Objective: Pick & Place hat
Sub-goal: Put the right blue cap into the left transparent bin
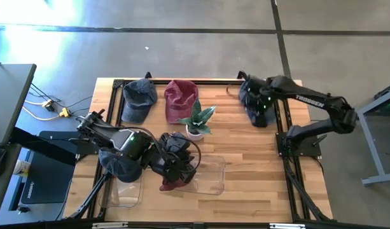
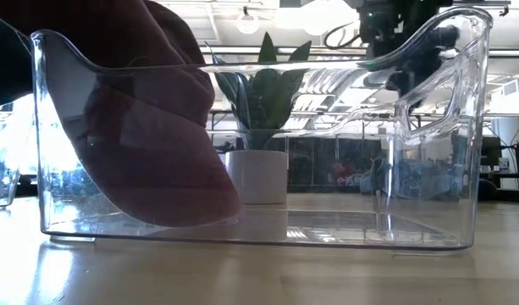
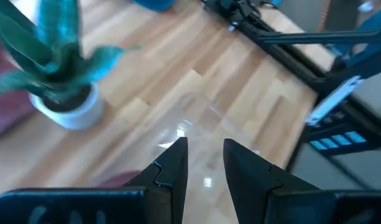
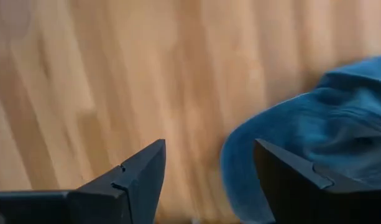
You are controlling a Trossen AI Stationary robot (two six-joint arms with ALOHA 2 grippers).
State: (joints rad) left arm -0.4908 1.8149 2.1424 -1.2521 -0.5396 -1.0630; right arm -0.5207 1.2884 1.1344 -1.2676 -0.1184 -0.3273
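A maroon hat (image 2: 157, 144) lies in the clear bin (image 2: 462, 127) near the table's near edge, its crown on the bin floor and leaning on the bin's left wall; it also shows in the high view (image 1: 171, 184). My left gripper (image 3: 202, 152) hovers over this bin (image 1: 210, 178), open by a narrow gap with nothing between the fingers. My right gripper (image 4: 209, 155) is open wide at the far right (image 1: 258, 111), over the edge of a dark blue hat (image 4: 314, 130) that lies on the table (image 1: 250, 98).
A grey-blue cap (image 1: 139, 98) and a second maroon cap (image 1: 181, 98) lie along the far edge. A potted plant (image 1: 198, 122) stands mid-table, just beyond the bin. A second clear bin (image 1: 126, 194) at the near left has a dark blue hat (image 1: 117, 164) over it.
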